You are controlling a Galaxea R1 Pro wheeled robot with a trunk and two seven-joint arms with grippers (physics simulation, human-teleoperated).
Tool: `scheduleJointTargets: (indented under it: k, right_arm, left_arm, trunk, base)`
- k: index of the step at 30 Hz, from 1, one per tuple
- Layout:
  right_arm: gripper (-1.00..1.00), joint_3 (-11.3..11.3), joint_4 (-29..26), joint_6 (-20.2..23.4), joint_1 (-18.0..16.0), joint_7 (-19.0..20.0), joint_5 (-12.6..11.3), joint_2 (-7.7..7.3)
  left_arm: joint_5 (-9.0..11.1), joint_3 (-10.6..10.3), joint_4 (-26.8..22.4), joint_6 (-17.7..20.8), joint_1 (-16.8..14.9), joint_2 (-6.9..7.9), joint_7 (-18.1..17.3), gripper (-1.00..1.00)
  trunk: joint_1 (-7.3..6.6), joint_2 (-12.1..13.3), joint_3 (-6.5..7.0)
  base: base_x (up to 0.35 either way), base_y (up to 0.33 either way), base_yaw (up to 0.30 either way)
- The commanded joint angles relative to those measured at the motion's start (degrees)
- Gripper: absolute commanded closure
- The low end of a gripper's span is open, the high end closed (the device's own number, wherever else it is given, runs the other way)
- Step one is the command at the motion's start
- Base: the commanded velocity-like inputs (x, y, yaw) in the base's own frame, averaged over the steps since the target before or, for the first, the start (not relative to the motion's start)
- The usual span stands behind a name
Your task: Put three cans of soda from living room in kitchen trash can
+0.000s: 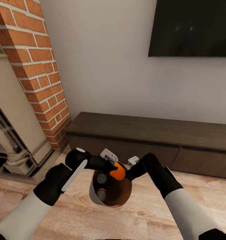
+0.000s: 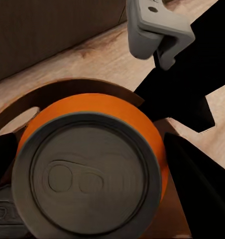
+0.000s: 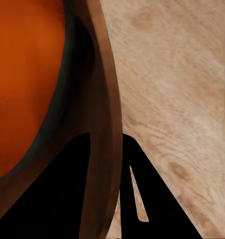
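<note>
In the head view the trash can [image 1: 92, 194] is held off the floor between my arms, tilted, its copper-brown inside facing me. My right gripper [image 1: 128, 174] is shut on its rim [image 3: 105, 149], one finger inside and one outside. My left gripper [image 1: 113, 168] is shut on the bright orange soda can [image 1: 119, 171], held at the bin's upper rim. The left wrist view looks onto that can's silver-grey top [image 2: 90, 172], with a black finger [image 2: 202, 189] beside it. Two more cans lie inside the bin, one [image 1: 101, 179] above the other [image 1: 102, 193].
A long dark low cabinet [image 1: 153, 140] runs along the wall ahead, under a wall TV [image 1: 193, 26]. The red-brick fireplace [image 1: 36, 66] with its pale surround stands at the left. Light wood floor [image 1: 143, 213] lies below the bin.
</note>
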Motion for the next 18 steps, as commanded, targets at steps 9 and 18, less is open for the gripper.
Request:
scheduleJointTargets:
  k: [9,18]
  right_arm:
    - [1.00,-0.1,0.0,0.6,-0.4,0.2,-0.6,0.71]
    - [1.00,-0.1,0.0,0.6,-0.7,0.2,0.3,1.19]
  left_arm:
    - [-0.2,-4.2,0.4,0.0,0.0,0.00,0.0,1.00]
    - [-0.2,-7.7,1.5,0.0,0.0,0.01,0.0,1.00]
  trunk:
    - [-0.01,0.0,0.01]
    - [-0.01,0.0,0.01]
  base:
    - [0.000,0.000,0.000]
    - [0.000,0.000,0.000]
